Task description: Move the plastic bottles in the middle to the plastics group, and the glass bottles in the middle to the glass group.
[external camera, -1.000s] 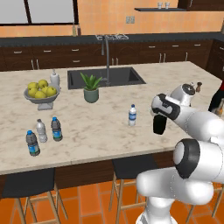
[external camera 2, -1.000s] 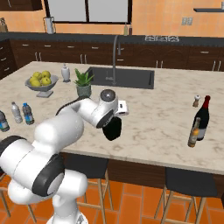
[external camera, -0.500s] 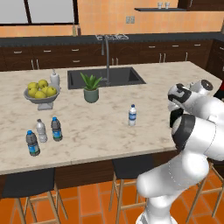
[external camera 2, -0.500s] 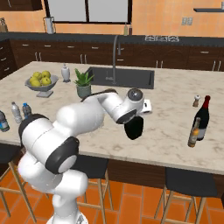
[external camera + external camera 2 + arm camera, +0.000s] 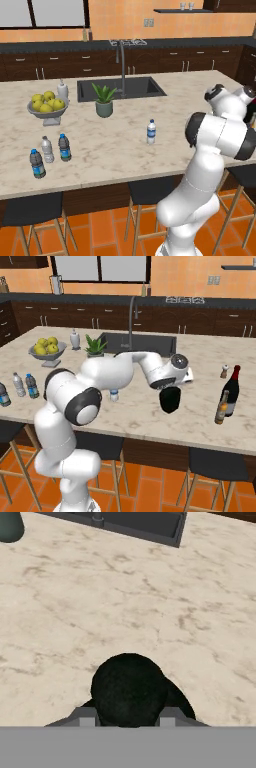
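The surface [image 5: 125,416] is the biggest thing here, a long pale stone top with a sink [image 5: 135,345] at its 12 o'clock side.

My gripper [image 5: 171,390] is clamped tight on the black glass bottle [image 5: 170,400]. I hold it by the top so the fat body hangs straight down and does not tip. In the hand view the black glass bottle [image 5: 129,689] sits right between my two finger tips, round and dark. It seems to be just above the stone, not resting on it, but I cannot tell for sure.

The glass group is at my 3 o'clock: the tall dark bottle [image 5: 232,390] with red on top, and the amber bottle [image 5: 221,407] just beside it. They stand together so all the glass is in one spot. I think that is where my bottle should go, next to them, not bumping them.

The plastics group [image 5: 48,154] is far away at 9 o'clock, three little bottles close together. So I think three plastic bottles are there already.

The clear water bottle [image 5: 151,131] stands alone in the middle. I think it goes to the plastics group after this.
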Available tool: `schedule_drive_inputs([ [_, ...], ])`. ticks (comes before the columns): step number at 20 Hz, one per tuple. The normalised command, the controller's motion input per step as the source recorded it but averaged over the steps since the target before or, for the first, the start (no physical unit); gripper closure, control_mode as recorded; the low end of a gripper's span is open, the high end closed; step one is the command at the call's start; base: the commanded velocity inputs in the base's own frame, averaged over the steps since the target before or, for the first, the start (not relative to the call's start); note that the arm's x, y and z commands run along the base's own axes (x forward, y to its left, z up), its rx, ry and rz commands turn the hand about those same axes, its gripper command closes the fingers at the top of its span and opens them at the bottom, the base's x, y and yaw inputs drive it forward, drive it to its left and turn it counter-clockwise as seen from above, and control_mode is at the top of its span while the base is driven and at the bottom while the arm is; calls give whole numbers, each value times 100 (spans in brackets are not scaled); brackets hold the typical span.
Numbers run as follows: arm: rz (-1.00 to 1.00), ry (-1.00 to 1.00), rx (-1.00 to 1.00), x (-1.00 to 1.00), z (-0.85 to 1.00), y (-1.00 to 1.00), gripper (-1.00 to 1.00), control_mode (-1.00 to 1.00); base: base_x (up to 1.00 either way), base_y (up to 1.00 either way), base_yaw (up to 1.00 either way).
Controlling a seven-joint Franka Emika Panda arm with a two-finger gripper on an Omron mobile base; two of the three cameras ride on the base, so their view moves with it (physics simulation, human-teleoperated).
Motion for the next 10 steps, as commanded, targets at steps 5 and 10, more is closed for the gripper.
schedule_drive_inputs([
  [5, 11, -5, 0, 0, -12, -5, 100, -100, 0, 0, 0],
  [10, 3, -3, 0, 0, -2, -10, 100, -100, 0, 0, 0],
])
